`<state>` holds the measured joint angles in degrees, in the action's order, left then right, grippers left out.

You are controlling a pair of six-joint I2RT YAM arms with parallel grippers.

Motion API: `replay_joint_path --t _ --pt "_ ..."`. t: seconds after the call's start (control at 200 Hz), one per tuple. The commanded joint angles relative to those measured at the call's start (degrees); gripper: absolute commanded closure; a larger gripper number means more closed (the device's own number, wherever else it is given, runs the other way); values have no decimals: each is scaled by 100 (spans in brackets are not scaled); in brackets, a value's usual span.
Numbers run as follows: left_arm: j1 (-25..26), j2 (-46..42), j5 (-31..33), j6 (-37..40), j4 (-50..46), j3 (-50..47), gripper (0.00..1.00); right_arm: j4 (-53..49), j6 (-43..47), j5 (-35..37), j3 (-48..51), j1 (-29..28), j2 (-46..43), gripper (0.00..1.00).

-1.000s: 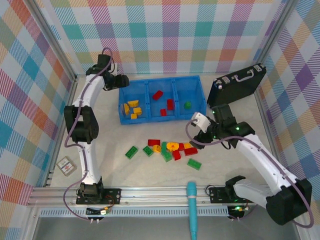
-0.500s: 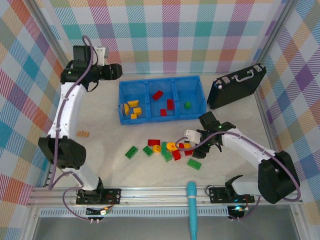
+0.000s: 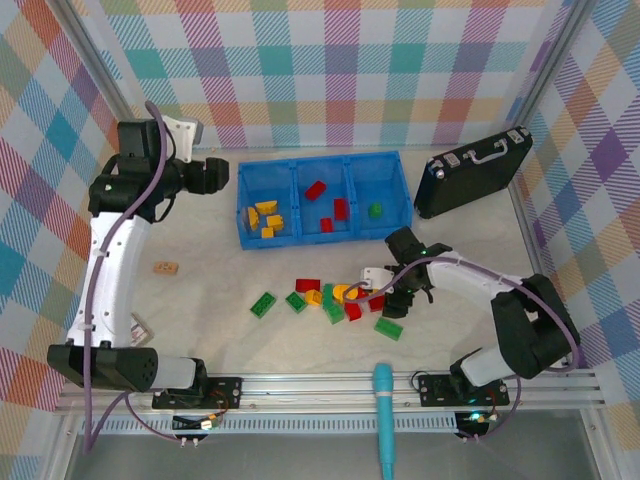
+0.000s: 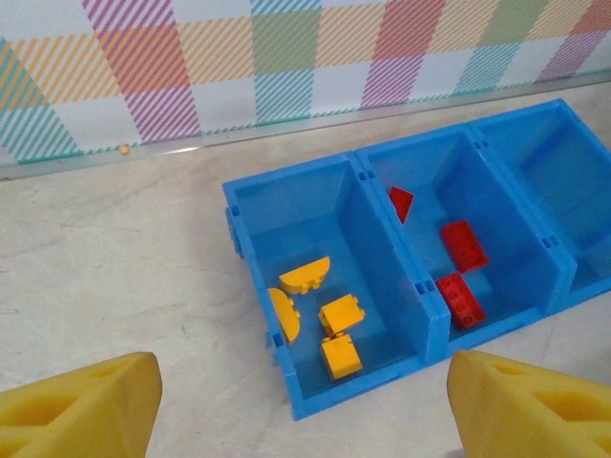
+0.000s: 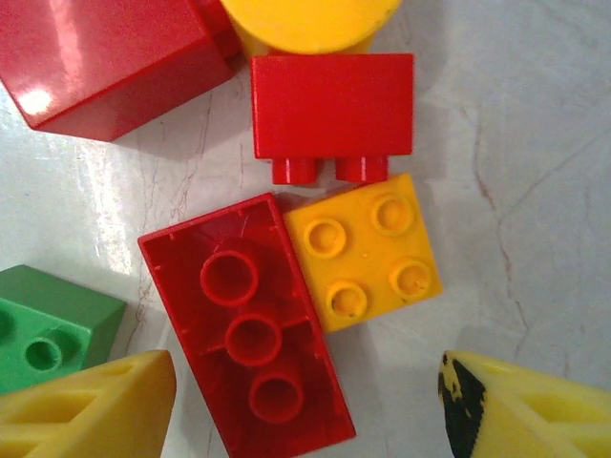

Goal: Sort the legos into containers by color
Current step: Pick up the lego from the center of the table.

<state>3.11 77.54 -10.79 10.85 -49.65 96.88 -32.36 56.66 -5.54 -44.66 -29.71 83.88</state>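
Three cams, three stories. Top cam gives the layout: blue bin (image 3: 320, 239) far centre, black case (image 3: 470, 170) to its right, loose legos (image 3: 332, 300) strewn on the table (image 3: 200, 300) nr centre, approx ten, pile too tight for an exact count. L gripper (image 3: 215, 175) hangs high just left of the bin; R gripper (image 3: 385, 292) sits low at the right end of the pile. Top cam catches 1 green piece (image 3: 375, 210) in the right compartment (image 3: 388, 190); L wrist cam crops that compartment's near part. L wrist cam is sharper on the rest: 4 yellow pieces (image 4: 320, 315) in the left compartment (image 4: 296, 229), 3 red pieces (image 4: 463, 243) in the middle compartment (image 4: 477, 191), L fingers (image 4: 86, 401) spread wide w/ nothing between. R wrist cam goes close: R fingers (image 5: 91, 405) apart, straddling 1 red brick (image 5: 248, 324) lying underside up, 3 sockets showing, not pinched, gap showing beside one finger. Touching one long edge, 1 yellow 2x2 (image 5: 363, 253), studs up. Around them: 1 sideways red brick (image 5: 332, 105), 1 bigger red block (image 5: 105, 57), 1 yellow round piece (image 5: 305, 19), 1 green brick (image 5: 48, 324). Top cam adds 1 tan bit (image 3: 166, 267) on the table at left, 1 teal cylinder (image 3: 383, 420) at the near rail
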Motion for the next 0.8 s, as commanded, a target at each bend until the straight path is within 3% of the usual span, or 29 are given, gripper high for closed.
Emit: replay_joint_path --t 0.0,0.095,0.305,0.41,0.645,0.795 --pt "-65 -90 130 200 -89 -73 21 36 213 -81 83 -60 127 30" --pt "-61 -106 118 248 -72 -99 21 11 209 -95 90 -78 226 38" --pt "-65 -176 162 333 14 -211 19 11 222 -24 210 -105 240 70" --pt "-66 -195 156 364 35 -274 19 -18 169 179 174 -103 118 79" --pt "-64 -399 274 368 22 -723 19 -952 -178 -70 -1004 -26 -560 86" --pt "-33 -725 402 240 202 -1334 19 -783 -232 -257 -2142 -34 -544 86"
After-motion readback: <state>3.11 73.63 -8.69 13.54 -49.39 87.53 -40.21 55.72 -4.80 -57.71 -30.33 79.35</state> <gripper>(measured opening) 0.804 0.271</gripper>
